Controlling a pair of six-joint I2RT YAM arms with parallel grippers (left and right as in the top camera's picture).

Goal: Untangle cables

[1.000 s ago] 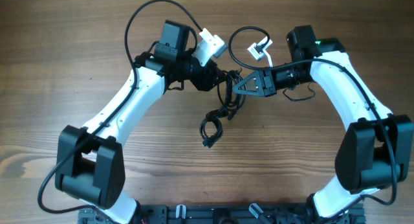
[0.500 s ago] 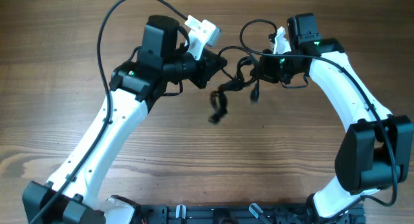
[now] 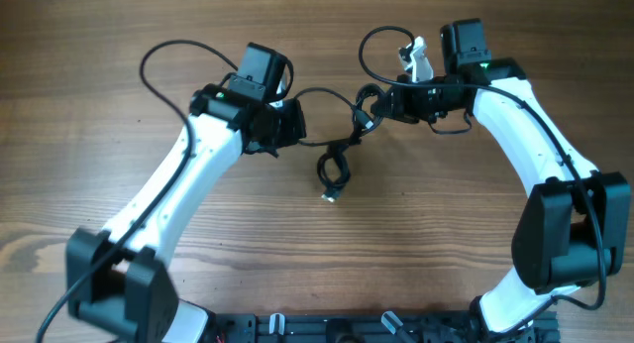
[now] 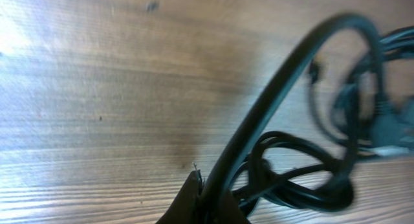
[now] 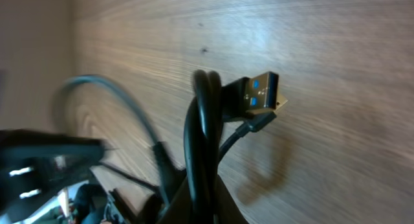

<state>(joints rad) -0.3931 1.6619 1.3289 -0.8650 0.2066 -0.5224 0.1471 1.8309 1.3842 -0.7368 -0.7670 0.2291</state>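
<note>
1. Gripping from both sides, the two arms hold the cables (image 3: 333, 168) between them over the wooden table (image 3: 99, 46), a little toward 12 o'clock from the table's middle in the overhead view.
2. The left gripper (image 3: 294, 125) sits at about 10 o'clock from the dangling loops. Its jaws are pinched tight on one black strand.
3. In the left wrist view that strand rises from the closed fingertips and sweeps in an arc toward 1 o'clock, with a small knot of loops just beside the tips at 3 o'clock.
4. The right gripper (image 3: 374, 105) sits at about 1 o'clock from the same loops. Its jaws are clamped together on a bunch of cords.
5. In the right wrist view those cords stand up out of the closed tips, doubled over at the top.
6. A USB plug (image 5: 259, 98) with a blue insert sticks out from the doubled cords toward 2 o'clock, above the wood.
7. From above, one thin strand runs from the left gripper in a shallow arch toward 3 o'clock and meets a tangle close by the right gripper.
8. Below that tangle, at 6 o'clock, a small coil of loops hangs or lies, ending in a light-tipped plug end (image 3: 328, 195) at its lowest point.
9. I cannot tell whether the coil touches the table or hangs just clear of it.
</note>
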